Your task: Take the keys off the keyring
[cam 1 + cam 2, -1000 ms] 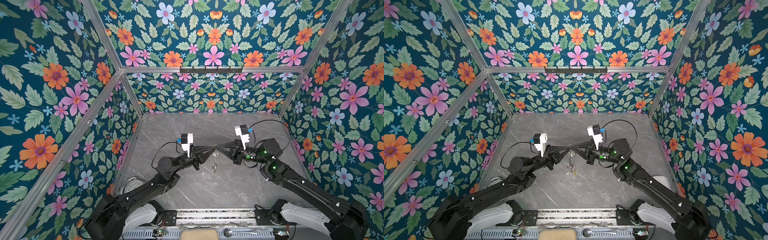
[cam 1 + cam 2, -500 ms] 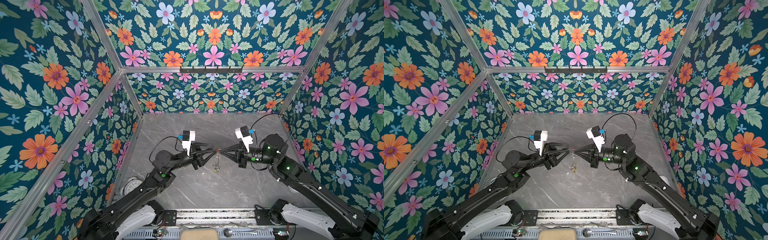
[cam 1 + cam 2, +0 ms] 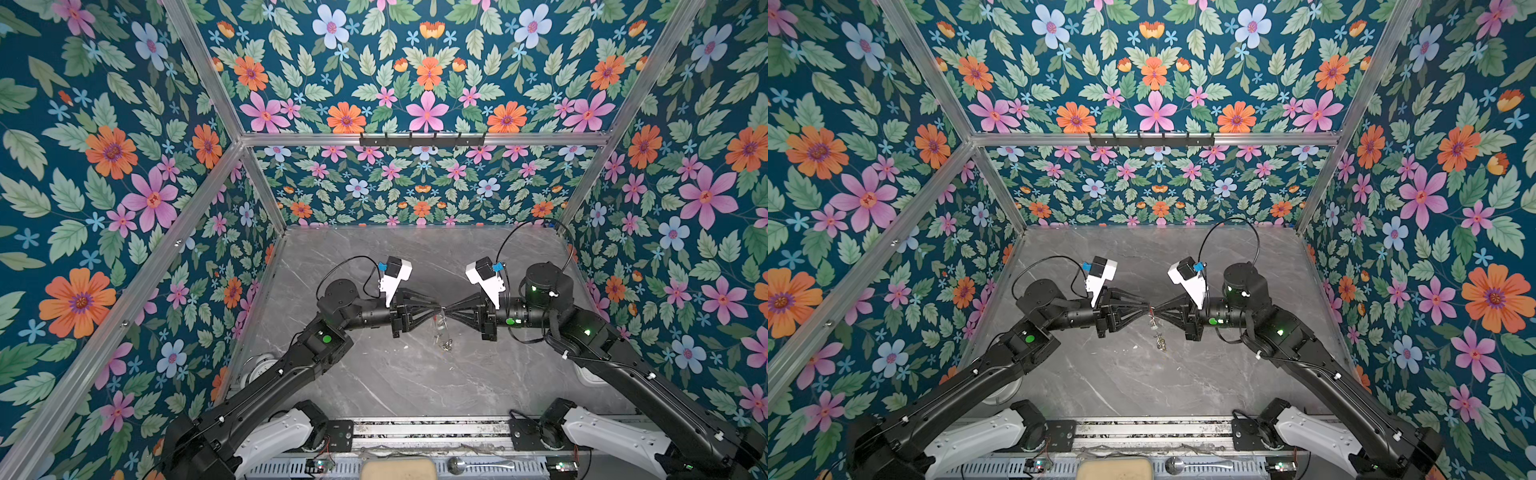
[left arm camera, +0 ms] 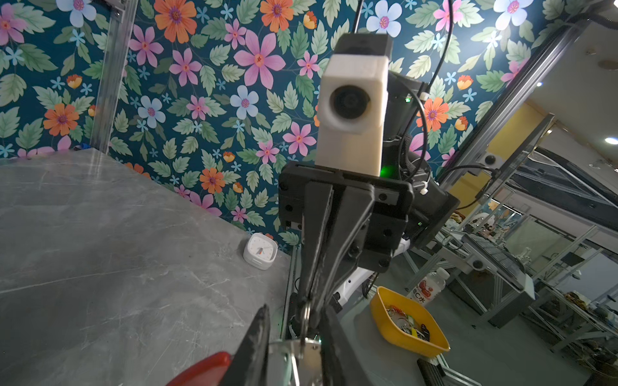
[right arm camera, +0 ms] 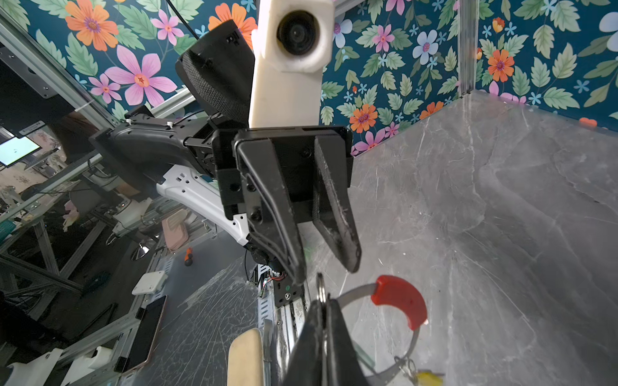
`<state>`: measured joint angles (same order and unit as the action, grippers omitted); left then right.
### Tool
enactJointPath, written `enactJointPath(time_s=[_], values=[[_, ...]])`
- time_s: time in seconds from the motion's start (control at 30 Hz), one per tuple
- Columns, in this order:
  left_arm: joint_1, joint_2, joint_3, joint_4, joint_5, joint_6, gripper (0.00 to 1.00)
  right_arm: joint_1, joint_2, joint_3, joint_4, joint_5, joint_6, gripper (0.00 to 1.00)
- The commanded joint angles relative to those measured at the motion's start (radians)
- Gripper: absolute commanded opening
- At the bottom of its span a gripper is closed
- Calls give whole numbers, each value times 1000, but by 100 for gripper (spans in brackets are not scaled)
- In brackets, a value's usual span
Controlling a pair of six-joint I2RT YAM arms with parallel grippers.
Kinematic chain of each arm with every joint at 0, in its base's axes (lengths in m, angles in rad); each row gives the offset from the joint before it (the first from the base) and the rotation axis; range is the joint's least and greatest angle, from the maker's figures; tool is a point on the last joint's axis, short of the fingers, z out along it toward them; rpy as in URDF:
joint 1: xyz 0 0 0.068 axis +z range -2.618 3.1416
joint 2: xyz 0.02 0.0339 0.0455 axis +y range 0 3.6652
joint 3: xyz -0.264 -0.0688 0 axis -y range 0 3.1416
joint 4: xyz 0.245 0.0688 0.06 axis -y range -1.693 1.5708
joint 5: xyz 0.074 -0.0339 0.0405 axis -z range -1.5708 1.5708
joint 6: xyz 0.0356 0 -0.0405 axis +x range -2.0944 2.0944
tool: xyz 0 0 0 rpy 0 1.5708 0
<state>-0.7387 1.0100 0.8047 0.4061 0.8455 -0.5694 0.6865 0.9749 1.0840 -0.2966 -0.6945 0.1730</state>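
We barely make out the keys [image 3: 446,343], tiny and blurred below the keyring [image 5: 399,300], whose rim the right tool [image 5: 322,304] grasps while the left tool [image 5: 327,267] stands released beside it, above bare table [image 3: 395,374].

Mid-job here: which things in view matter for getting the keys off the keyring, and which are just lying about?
Job: keyring, held by the shut right gripper; keys hanging from it; left gripper, jaws open.
Lying about: white clock on the table; yellow bin and drink bottle off the table.
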Motion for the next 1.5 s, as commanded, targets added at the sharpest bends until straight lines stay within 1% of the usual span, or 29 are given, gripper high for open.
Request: enactJointPath(time_s=[0.0, 0.23, 0.3, 0.4, 0.5, 0.6, 0.67, 0.7, 0.73, 0.8, 0.83, 1.03, 1.1, 1.2, 1.37, 1.47], values=[[2, 5, 11, -13, 55, 14, 25, 0, -1, 11, -6, 16, -27, 0], [2, 13, 6, -4, 64, 8, 16, 1, 9, 14, 6, 24, -23, 0], [2, 10, 0, 17, 62, 6, 12, 1, 13, 15, 14, 22, -18, 0], [2, 3, -23, 72, 58, -3, 8, 0, 19, 15, 31, 15, -10, 0], [2, -1, -43, 122, 51, -14, 0, 1, 24, 19, 44, 11, -7, 0], [2, -10, -67, 172, 24, -21, 0, 2, 15, 4, 94, 30, 17, 0], [2, -23, -88, 216, -12, -22, 0, 0, 0, -21, 157, 50, 48, 19], [2, -30, -103, 251, -33, -26, 0, 1, -10, -37, 193, 64, 66, 31], [2, -38, -119, 284, -56, -27, 0, 1, -19, -52, 231, 80, 83, 41], [1, -50, -146, 353, -99, -29, 0, 1, -35, -82, 300, 105, 119, 51], [2, -55, -162, 394, -119, -31, 0, 1, -41, -99, 345, 115, 139, 53], [1, -58, -209, 585, -178, -52, 0, 1, -59, -207, 616, 154, 281, 56], [0, -52, -215, 633, -185, -60, 0, 1, -45, -224, 685, 148, 326, 57], [0, -37, -215, 686, -186, -72, 0, 1, -10, -227, 751, 109, 372, 57], [0, -20, -211, 724, -175, -90, 0, 2, 32, -230, 850, 59, 437, 53], [0, -21, -217, 739, -181, -93, 0, 6, 54, -226, 886, 30, 462, 48]])
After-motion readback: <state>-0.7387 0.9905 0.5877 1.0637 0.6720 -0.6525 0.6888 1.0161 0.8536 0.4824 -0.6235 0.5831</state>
